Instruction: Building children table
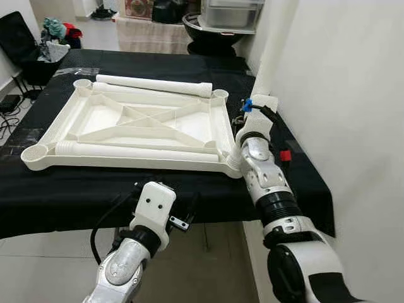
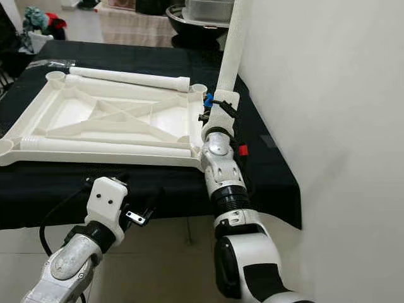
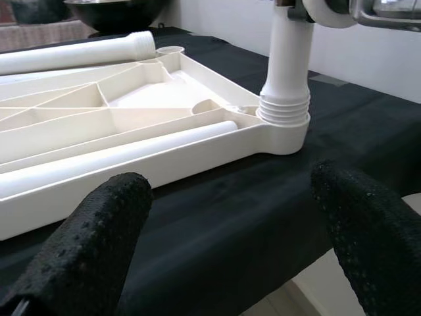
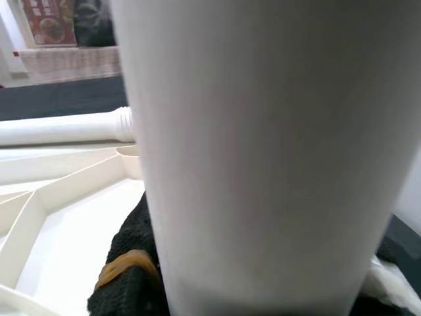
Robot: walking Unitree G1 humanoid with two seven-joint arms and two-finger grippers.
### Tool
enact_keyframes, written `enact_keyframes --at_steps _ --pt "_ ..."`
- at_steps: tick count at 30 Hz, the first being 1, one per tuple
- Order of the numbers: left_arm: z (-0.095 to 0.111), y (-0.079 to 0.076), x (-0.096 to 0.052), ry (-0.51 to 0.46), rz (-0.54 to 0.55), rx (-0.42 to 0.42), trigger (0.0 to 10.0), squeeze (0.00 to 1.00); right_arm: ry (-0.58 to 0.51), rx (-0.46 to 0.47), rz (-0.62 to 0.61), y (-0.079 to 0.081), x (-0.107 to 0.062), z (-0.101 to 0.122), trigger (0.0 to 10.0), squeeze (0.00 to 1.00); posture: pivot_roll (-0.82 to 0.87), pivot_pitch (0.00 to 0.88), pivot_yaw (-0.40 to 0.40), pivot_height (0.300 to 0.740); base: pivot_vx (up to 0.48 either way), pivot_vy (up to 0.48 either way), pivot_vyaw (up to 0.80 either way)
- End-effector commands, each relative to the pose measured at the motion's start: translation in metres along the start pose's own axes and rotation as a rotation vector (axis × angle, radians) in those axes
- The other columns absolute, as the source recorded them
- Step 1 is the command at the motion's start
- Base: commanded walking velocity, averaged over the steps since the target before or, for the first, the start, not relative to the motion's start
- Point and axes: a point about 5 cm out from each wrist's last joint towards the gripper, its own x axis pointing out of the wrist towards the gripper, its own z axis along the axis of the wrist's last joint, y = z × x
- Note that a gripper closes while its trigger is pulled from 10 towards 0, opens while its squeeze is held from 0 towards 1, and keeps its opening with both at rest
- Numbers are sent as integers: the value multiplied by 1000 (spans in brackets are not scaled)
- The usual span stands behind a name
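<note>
One leg (image 3: pixel 287 66) upright in near-right corner socket of tabletop (image 1: pixel 95 117); three corners empty.
Right gripper (image 2: pixel 213 112) clamped on leg; left gripper (image 3: pixel 223 224) apart, idle; three legs (image 1: pixel 154 85) loose.

**No legible writing in view**

No text, brand, number or sign can be read anywhere in the scene. The only printed surface is a red patterned poster or box (image 4: pixel 47 21) standing far back beyond the black-draped bench (image 4: pixel 66 97); its markings are too small and blurred to make out. The cream plastic ribbed tabletop panel (image 1: pixel 136 123) and the white plastic tube legs (image 1: pixel 153 85) lying on it carry no visible lettering.
</note>
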Motion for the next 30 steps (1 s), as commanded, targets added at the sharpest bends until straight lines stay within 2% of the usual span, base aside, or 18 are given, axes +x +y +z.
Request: enact_keyframes --at_steps 1,2,7,8,11,13,15,16,17,18,19,21,22,23,25,26,29,30 --pt "-1 -3 1 0 -4 -10 10000 0 47 35 5 -1 1 -9 10000 329 86 126 -85 740 0 0 0" --pt "-2 -2 1 0 -3 -10 10000 0 25 51 14 1 0 -6 10000 1000 84 127 -84 740 0 0 0" --pt "-2 -1 3 -2 -1 -10 10000 0 -33 36 -12 -2 -2 0 10000 1000 75 130 -79 740 0 0 0" --pt "-2 -1 3 -2 -1 -11 10000 0 -40 30 -19 -3 -3 1 10000 0 75 130 -79 740 0 0 0" --pt "-2 -2 3 -3 -3 -13 10000 0 -50 41 -14 -5 -3 3 10000 0 74 128 -78 740 0 0 0" --pt "-2 -3 4 -3 -7 -14 10000 0 -83 86 32 -7 -2 8 10000 0 77 127 -78 740 0 0 0" --pt "-2 -3 4 0 -11 -17 10000 0 -174 150 139 -11 -1 19 10000 0 79 125 -74 740 0 0 0" --pt "-2 -3 4 0 -11 -17 10000 0 -174 150 139 -11 -1 19 10000 0 79 125 -74 740 0 0 0" --pt "-3 -5 3 4 -17 -20 10000 0 -179 202 264 -8 1 22 10000 0 82 122 -77 740 0 0 0" --pt "-3 -5 3 4 -17 -20 10000 0 -179 202 264 -8 1 22 10000 0 82 122 -77 740 0 0 0" --pt "-5 -7 2 9 -21 -24 10000 0 -168 244 361 -6 1 23 10000 0 82 122 -77 740 0 0 0" --pt "-7 -11 0 17 -30 -30 10000 0 -111 272 627 1 0 20 10000 0 77 126 -73 740 0 0 0" --pt "-7 -11 0 17 -30 -30 10000 0 -111 272 627 1 0 20 10000 0 77 126 -73 740 0 0 0" --pt "-7 -11 -1 19 -32 -32 10000 0 -97 262 714 3 -3 19 10000 0 79 128 -76 740 0 0 0" --pt "-7 -11 -1 19 -32 -32 10000 0 -97 262 714 3 -3 19 10000 0 79 128 -76 740 0 0 0" --pt "-8 -11 0 22 -32 -30 10000 0 -63 244 899 6 -8 17 10000 0 80 127 -75 740 0 0 0" --pt "-8 -10 0 22 -33 -29 10000 0 -45 242 966 7 -11 16 10000 0 80 128 -75 740 0 0 0" --pt "-8 -10 0 21 -32 -28 10000 0 -33 221 1038 8 -14 15 10000 0 83 127 -76 740 0 0 0"
